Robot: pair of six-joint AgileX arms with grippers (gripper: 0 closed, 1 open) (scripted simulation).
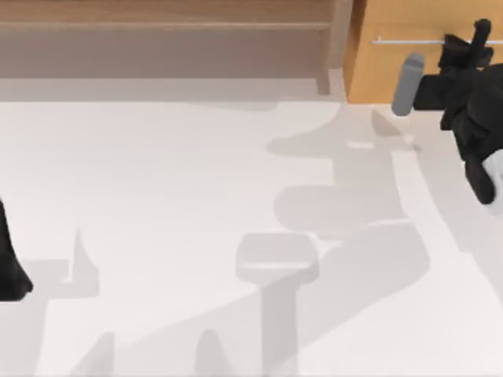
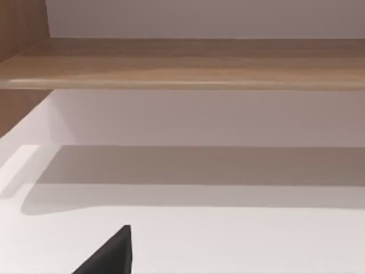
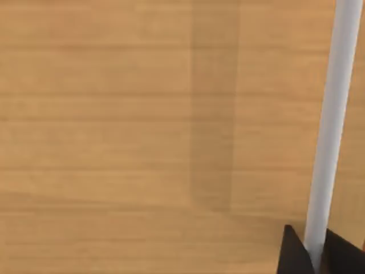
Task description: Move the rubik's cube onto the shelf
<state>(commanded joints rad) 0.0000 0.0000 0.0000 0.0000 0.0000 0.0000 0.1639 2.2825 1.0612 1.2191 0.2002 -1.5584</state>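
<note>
1. Right gripper [image 1: 471, 39] is up at the orange-wood drawer [image 1: 393, 47], hard against its front. In the right wrist view the thin metal handle [image 3: 331, 114] runs straight down between the two dark fingertips [image 3: 293, 254], one tip on each side of the bar.
2. Jaws look closed around that handle, clamped or near enough; there is hardly a gap on either side of it.
3. The rubik's cube is hidden from every camera. My guess is that it sits inside the drawer, which would explain why the handle comes first.
4. The shelf [image 1: 165, 25] lies well off to the side of these jaws, its board bare in the left wrist view [image 2: 182, 63].
5. Left gripper [image 2: 111, 254] is parked low over the white table [image 1: 157, 173]; I cannot tell how its jaws stand.
6. To do this step well, keep the handle centred between the tips and pull straight out, square to the drawer front, without twisting.
</note>
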